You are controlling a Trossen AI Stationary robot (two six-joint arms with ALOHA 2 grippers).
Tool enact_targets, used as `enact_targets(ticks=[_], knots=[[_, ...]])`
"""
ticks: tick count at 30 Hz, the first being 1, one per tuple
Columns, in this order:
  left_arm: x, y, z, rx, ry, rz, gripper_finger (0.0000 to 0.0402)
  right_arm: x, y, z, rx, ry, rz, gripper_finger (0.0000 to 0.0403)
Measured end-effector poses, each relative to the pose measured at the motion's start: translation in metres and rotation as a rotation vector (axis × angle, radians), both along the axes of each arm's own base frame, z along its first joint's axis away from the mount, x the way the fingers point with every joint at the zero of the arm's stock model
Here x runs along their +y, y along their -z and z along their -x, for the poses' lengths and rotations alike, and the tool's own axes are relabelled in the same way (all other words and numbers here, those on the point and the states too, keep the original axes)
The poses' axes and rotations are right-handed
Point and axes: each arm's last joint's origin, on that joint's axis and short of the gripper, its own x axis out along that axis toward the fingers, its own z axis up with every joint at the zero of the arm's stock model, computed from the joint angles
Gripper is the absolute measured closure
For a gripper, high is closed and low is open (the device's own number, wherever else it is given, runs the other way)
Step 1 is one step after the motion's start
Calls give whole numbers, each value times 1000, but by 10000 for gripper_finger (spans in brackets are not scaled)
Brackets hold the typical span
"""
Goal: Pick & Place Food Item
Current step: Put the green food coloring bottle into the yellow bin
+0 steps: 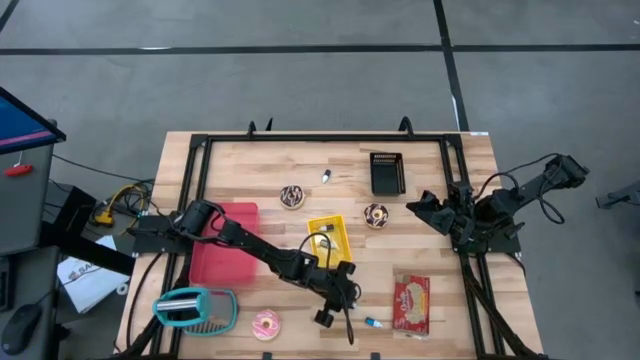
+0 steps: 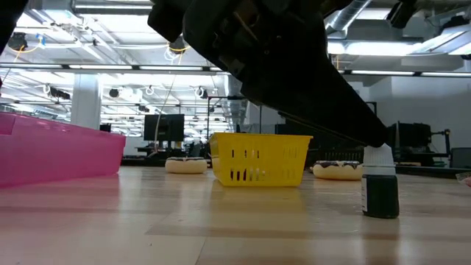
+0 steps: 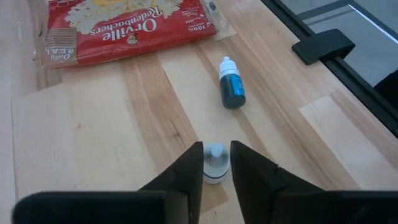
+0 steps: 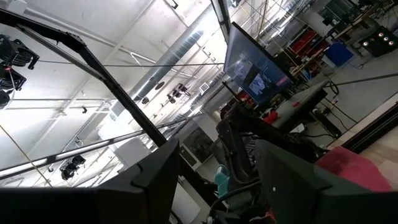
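While the right end effector (image 4: 214, 180) is parked partly open, a small bottle (image 3: 215, 163) is bracketed upright between the narrowed left end effector (image 3: 216, 168) fingers on the tabletop (image 3: 112, 118).

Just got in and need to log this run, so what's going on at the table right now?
The left gripper is reaching down near the table's front edge, its fingers on either side of a small upright bottle, closing on it but not lifting yet. A blue dropper bottle lies on its side just beyond, near a popcorn bag. The yellow basket sits mid-table. The right gripper waits open at the right side.
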Motion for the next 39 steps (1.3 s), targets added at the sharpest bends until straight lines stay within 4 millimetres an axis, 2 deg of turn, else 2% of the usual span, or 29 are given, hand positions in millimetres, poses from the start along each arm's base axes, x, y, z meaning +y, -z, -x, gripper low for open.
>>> enact_targets(ticks=[14, 28, 31, 34, 39], knots=[[1, -1, -1, 12, -18, 50, 396, 0, 0, 0, 0, 0, 0, 200], [4, -3, -2, 6, -85, 42, 400, 2, 1, 0, 7, -8, 2, 200], [7, -14, 0, 10, -139, 73, 400, 8, 3, -2, 27, -43, 4, 200], [10, -35, 5, -3, -193, 83, 397, 18, 10, -7, 69, -100, -10, 200], [18, -89, 26, -37, -222, 49, 362, 43, 31, -19, 208, -204, -16, 200]])
